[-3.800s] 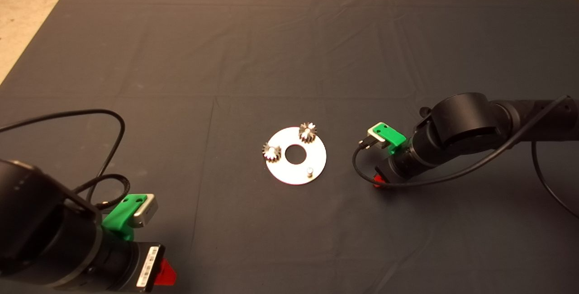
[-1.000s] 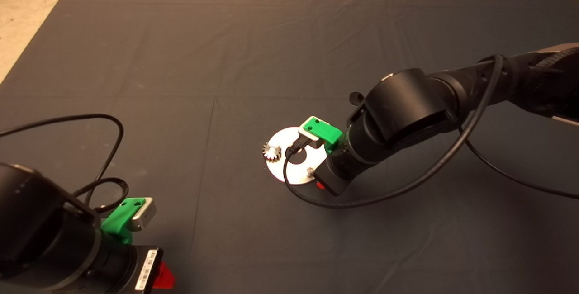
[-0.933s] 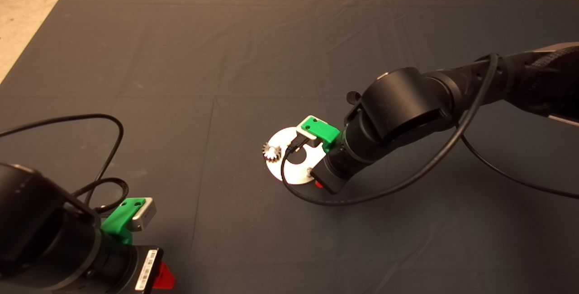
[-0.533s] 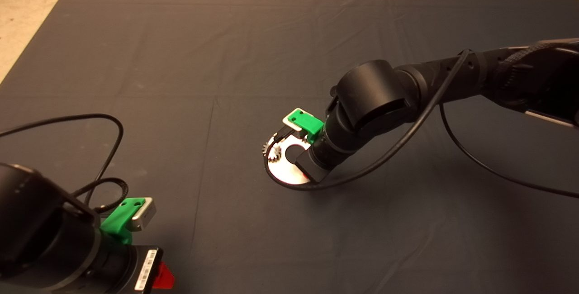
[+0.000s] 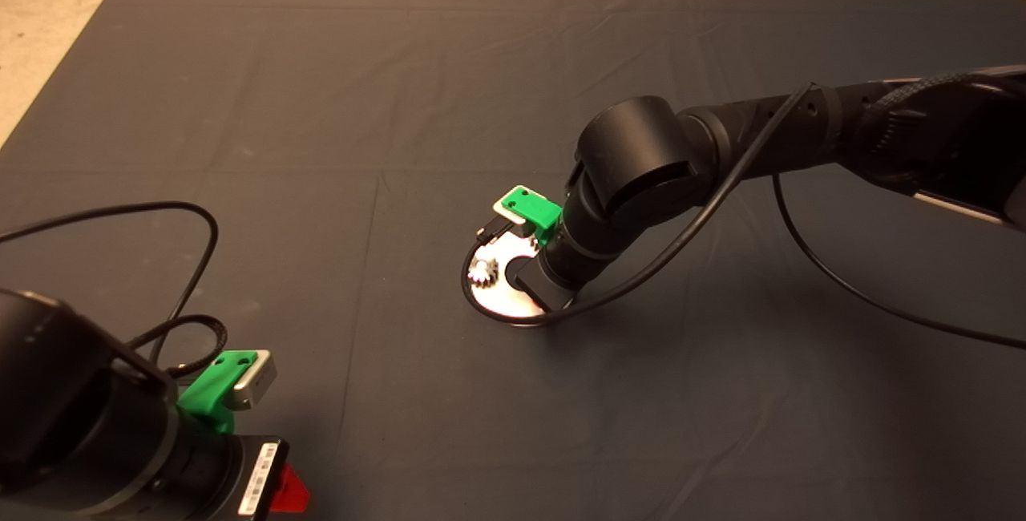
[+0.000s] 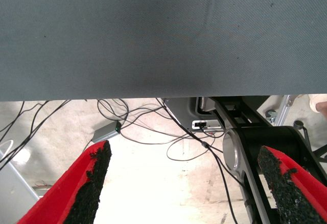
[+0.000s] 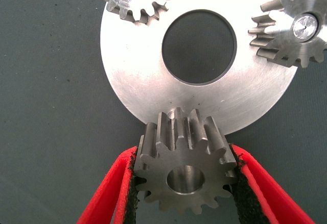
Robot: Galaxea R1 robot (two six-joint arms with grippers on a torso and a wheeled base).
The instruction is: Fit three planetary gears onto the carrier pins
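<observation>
Setting: robotics lab or test workshop.
Evidence:
- Wide dark grey cloth mat [image 5: 321, 104], creased, covering a table; bare pale concrete floor [image 5: 48, 16] beyond its edge.
- Two black jointed robot arms [image 5: 721, 152] with exposed black cables [image 5: 192, 240] looped loosely over the mat.
- Loose tangle of thin black wires [image 6: 153, 127] and a small grey power-adapter box [image 6: 106, 130] lying on the floor, seen in the left wrist view.
- Metal frame base with bolted fittings [image 6: 276, 117] standing on that floor.
- Machined shiny steel disc [image 7: 153, 81] and toothed steel gears [image 7: 294, 27] as work pieces.
</observation>
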